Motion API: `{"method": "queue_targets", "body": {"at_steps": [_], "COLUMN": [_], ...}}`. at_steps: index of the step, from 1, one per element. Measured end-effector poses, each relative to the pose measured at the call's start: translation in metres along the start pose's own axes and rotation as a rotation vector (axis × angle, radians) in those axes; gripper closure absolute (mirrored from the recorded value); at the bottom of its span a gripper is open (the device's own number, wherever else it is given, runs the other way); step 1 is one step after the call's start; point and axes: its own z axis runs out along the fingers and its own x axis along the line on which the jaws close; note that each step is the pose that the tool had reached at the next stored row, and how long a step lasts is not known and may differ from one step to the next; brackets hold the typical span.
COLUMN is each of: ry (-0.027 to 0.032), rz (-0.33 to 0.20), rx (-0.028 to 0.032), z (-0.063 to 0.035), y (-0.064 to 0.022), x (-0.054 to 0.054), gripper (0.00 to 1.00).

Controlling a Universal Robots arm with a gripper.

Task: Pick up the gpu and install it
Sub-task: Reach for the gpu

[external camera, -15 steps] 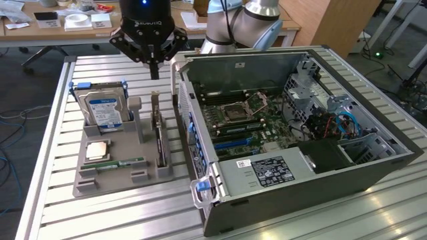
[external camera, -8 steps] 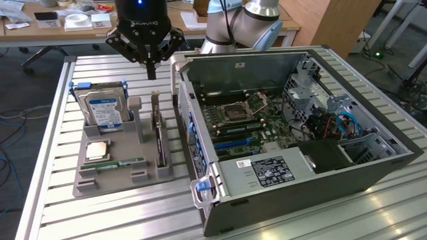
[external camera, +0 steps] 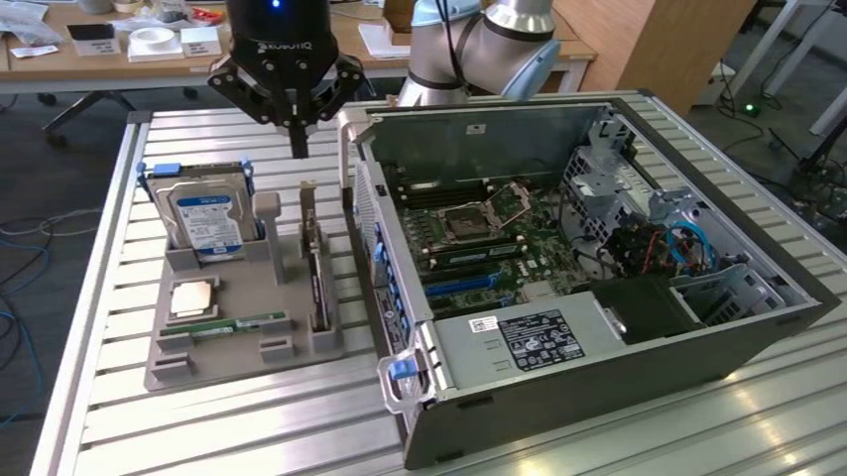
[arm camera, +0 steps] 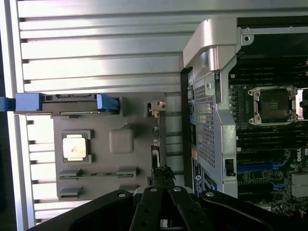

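At upper left of the exterior view, gripper (external camera: 300,149) hung pressed together above the edge-up gpu (external camera: 317,268); likely light, stiff, fragile, so pinch its top edge.

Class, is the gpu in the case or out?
Out: the gpu stands on edge in the holder beside the case.
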Motion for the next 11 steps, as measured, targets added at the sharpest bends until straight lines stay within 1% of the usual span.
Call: {"method": "queue_targets", "body": {"at_steps": [11], "ry": [0.0], "rz": [0.0], "rx": [0.0], "z": [0.0], "y": [-0.0005], "x": [0.0041], "gripper": [0.89]}}
